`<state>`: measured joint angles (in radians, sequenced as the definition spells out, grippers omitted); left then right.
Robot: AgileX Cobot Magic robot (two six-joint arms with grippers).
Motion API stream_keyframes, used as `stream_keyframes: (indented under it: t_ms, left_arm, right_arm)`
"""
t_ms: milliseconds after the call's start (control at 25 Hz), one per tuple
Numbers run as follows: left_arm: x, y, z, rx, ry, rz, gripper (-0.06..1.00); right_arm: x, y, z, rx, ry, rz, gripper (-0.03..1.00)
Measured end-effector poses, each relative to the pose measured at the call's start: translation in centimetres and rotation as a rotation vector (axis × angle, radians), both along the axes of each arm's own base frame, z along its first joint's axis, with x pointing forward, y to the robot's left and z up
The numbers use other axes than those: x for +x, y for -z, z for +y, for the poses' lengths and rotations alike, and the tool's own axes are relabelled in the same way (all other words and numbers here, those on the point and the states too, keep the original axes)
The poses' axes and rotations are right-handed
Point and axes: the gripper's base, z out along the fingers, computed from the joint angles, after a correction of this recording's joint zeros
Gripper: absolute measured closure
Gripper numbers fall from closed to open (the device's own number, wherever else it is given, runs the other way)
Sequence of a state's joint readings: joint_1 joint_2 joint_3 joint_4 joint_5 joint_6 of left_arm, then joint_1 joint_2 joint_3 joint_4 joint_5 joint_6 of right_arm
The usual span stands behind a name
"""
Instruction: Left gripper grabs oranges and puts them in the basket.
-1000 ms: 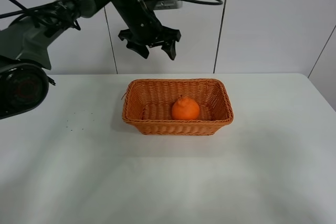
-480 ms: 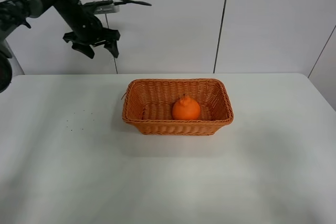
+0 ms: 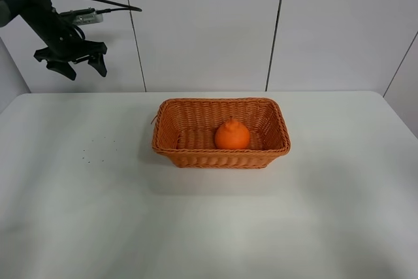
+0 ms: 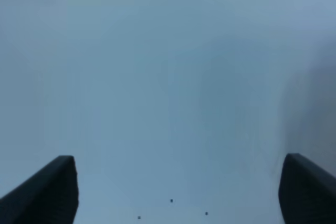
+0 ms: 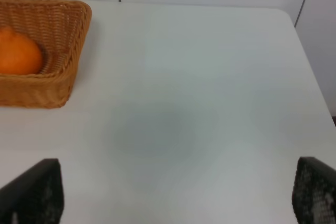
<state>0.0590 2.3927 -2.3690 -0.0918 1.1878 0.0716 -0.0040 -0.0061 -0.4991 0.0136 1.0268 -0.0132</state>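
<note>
The orange (image 3: 232, 135) lies inside the basket (image 3: 164, 143), so the job looks done.

From the high view, the left claw (image 3: 83, 66) hangs up in the air with its fingers spread and nothing in them. The orange sits far off to the side of this claw and much lower down. I think the good move now is to pull the arm away with the claw spread and high, well clear of the basket.

In the left wrist view, the left claw (image 4: 178, 192) is wide apart and empty over the bare table (image 4: 168, 77). No orange shows here.

In the right wrist view, the right claw (image 5: 178, 192) is spread and empty too. The orange (image 5: 18, 51) rests in the basket (image 5: 68, 77), ahead of this claw and off to one side.
</note>
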Motion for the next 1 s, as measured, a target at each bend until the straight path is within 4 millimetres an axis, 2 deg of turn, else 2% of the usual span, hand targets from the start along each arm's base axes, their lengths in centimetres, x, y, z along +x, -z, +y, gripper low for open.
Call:
stream_keyframes:
  t_ms: [200, 440, 640, 840, 1000]
  left_arm:
    - [-0.7, -0.1, -0.2, -0.007, 0.002, 0.022, 0.07]
    - [-4.1, -2.4, -0.4, -0.014, 0.001, 0.070, 0.07]
    - [-9.3, -4.3, -0.7, -0.019, -0.002, 0.131, 0.07]
    - [-15.4, -6.8, -1.1, -0.020, 0.002, 0.142, 0.07]
    - [-20.4, -8.0, -1.3, -0.017, 0.011, 0.138, 0.07]
  right_arm:
    - [0.0, 0.0, 0.0, 0.000, 0.000, 0.000, 0.27]
    - [0.0, 0.0, 0.0, 0.000, 0.000, 0.000, 0.27]
    - [0.0, 0.0, 0.0, 0.000, 0.000, 0.000, 0.27]
    - [0.0, 0.0, 0.0, 0.000, 0.000, 0.000, 0.27]
    - [0.0, 0.0, 0.0, 0.000, 0.000, 0.000, 0.27]
